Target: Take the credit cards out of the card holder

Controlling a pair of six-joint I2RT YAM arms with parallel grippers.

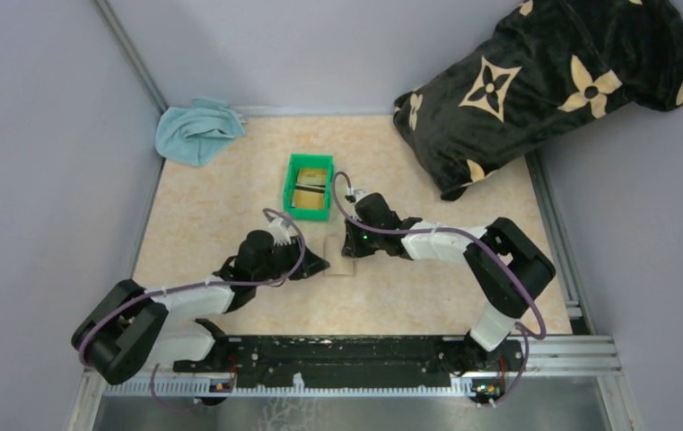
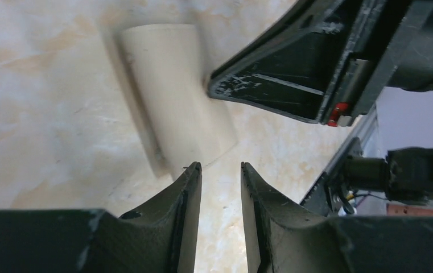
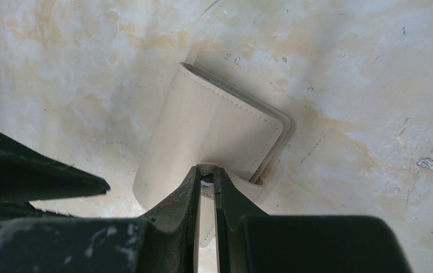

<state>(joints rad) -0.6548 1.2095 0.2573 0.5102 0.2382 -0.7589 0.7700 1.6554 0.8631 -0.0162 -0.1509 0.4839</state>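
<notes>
The card holder (image 3: 214,125) lies tan face up near the middle of the table (image 1: 230,206), folded, and I see no card poking out of it, so I cannot tell whether any remain inside. My right gripper (image 3: 207,181) comes in from 2 o'clock and has its fingers pinched tight on a thin flap at the holder's right edge. My left gripper (image 2: 221,166) sits at 8 o'clock, just beside a corner of the holder, its fingers a narrow gap apart with nothing between them.

My worry is that pinch: it bites only the edge of the flap, so a pull could slip off the smooth material. With nothing pinning the body down, it could instead lift or drag the whole holder without opening it. The two grippers are also very close together, and a careless move by the left one toward the holder could knock the right fingers. If a card is inside, tilting the holder might spill it onto the table.

At 11 o'clock from the holder stands the green bin (image 1: 289,184), with what I take to be credit cards (image 1: 309,191) inside. A blue towel (image 1: 196,130) lies farther off at 10 o'clock, and a black patterned pillow (image 1: 544,81) at 1 o'clock
</notes>
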